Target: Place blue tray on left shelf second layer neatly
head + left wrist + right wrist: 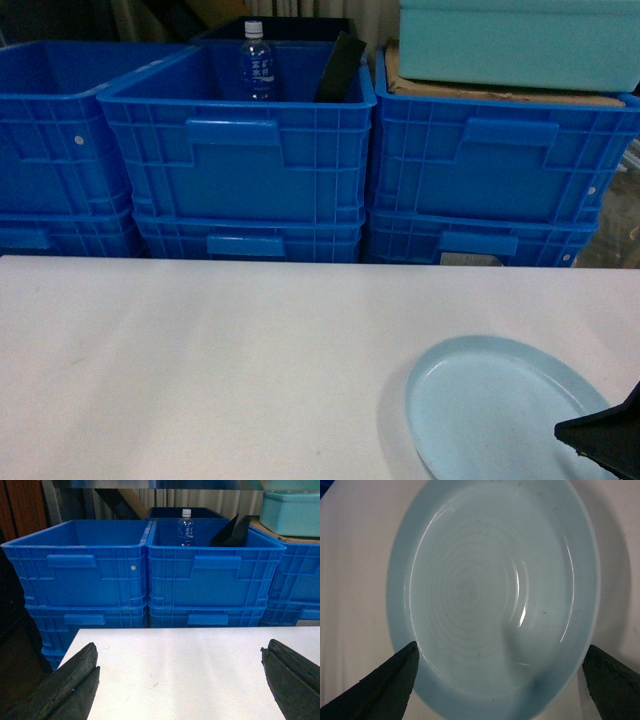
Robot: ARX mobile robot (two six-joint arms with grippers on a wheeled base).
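- The left gripper (pixel 180 680) hangs over the near left part of the white table (pixel 200 360), its fingers spread wide with nothing between them. It looks parked there, out of the way, leaving the work to the other arm.
- Behind the table stands a wall of blue crates (pixel 235 160), stacked in pairs. The middle top crate holds a water bottle (pixel 257 62) standing upright and a dark flat object (pixel 340 68) leaning against its right wall.
- On the right-hand stack a teal box (pixel 518 42) sits on a sheet of cardboard (pixel 500 94).
- The blue tray (pixel 500 405) lies flat on the table at the near right, open side up, empty, its rim resting on the tabletop.
- The tray is oval, so it has a true long axis. It points from far left to near right and can be taken from any side.
- The right gripper (pixel 500 680) hovers directly above the tray's near edge, fingers wide apart and straddling the rim, touching nothing as far as I can tell. That stance suits a descent to pinch the near rim.
- The steel shelf shows only as an edge across the top of the left wrist view, and the tray is well short of its goal.
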